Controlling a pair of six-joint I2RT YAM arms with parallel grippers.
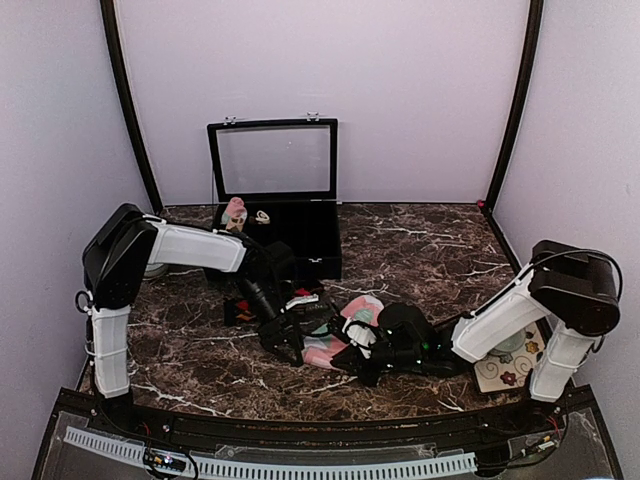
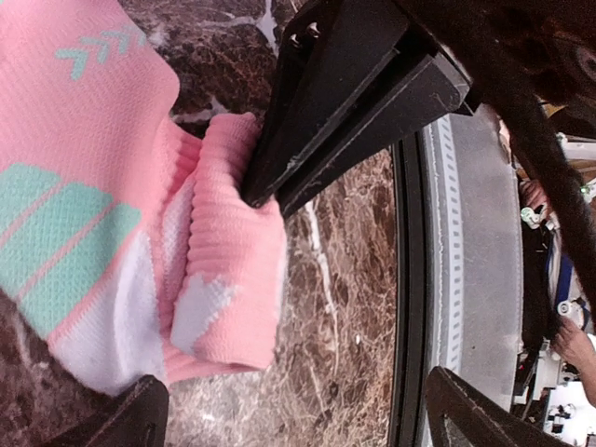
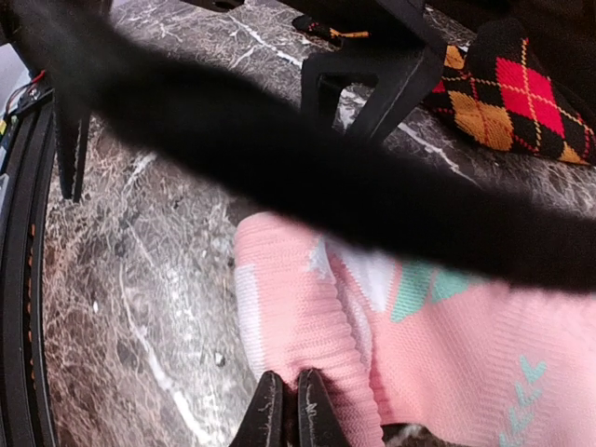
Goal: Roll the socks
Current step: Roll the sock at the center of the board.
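The pink sock [image 1: 322, 352] [image 2: 93, 186] [image 3: 419, 354], with teal and white marks, lies on the marble table between both grippers, its ribbed end folded over. My right gripper [image 3: 284, 399] [image 1: 352, 362] is shut, pinching the folded ribbed edge. In the left wrist view its dark fingers [image 2: 354, 102] press on that fold. My left gripper [image 2: 312, 414] [image 1: 285, 345] stands wide open just beside the fold and holds nothing. The black argyle sock [image 3: 517, 98] [image 1: 238, 310] lies flat farther back, partly hidden under the left arm.
A black box [image 1: 300, 235] with its clear lid raised stands at the back, with a pink-topped roll [image 1: 235, 212] at its left corner. A flower-patterned square [image 1: 508, 362] lies by the right arm's base. The table's near rim [image 2: 410, 279] runs close to the sock.
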